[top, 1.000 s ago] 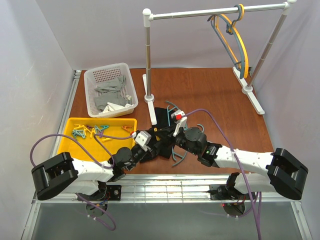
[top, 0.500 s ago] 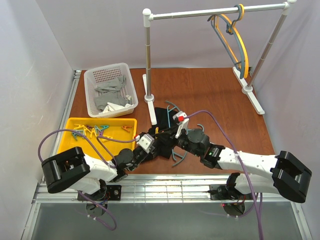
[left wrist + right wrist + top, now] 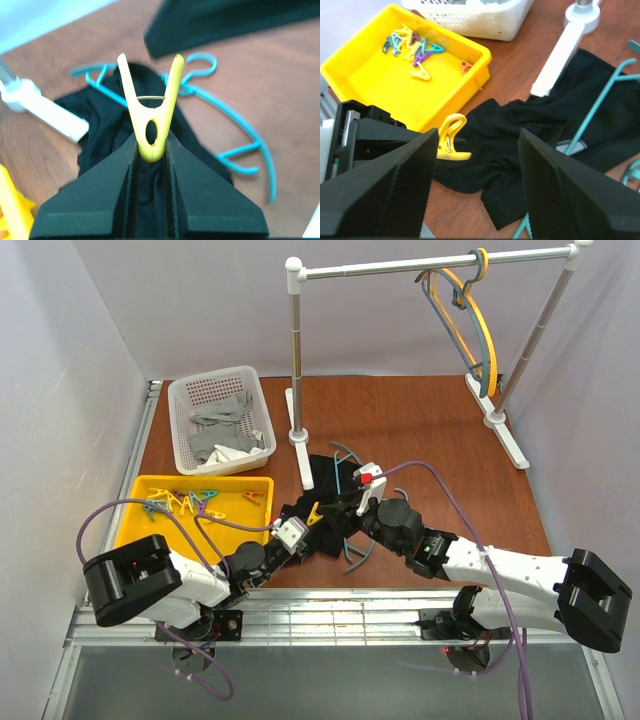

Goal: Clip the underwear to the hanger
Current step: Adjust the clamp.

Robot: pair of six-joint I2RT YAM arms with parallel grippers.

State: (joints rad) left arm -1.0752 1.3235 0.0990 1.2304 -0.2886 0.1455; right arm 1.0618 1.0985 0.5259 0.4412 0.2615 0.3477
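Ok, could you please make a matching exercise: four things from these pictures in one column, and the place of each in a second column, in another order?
1. yellow peg
2. underwear
3. grey cloths
4. yellow hanger

A. in the white basket
B. hanging on the rail
C. lying on the table
D. clamped in the left gripper

Pairs: 1-D, 2-C, 3-A, 4-B.

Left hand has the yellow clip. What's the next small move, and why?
Probably ease the left hand forward so the yellow clip, its far ends spread, straddles the underwear where it crosses the hanger. The right hand is open above the cloth, holding nothing.
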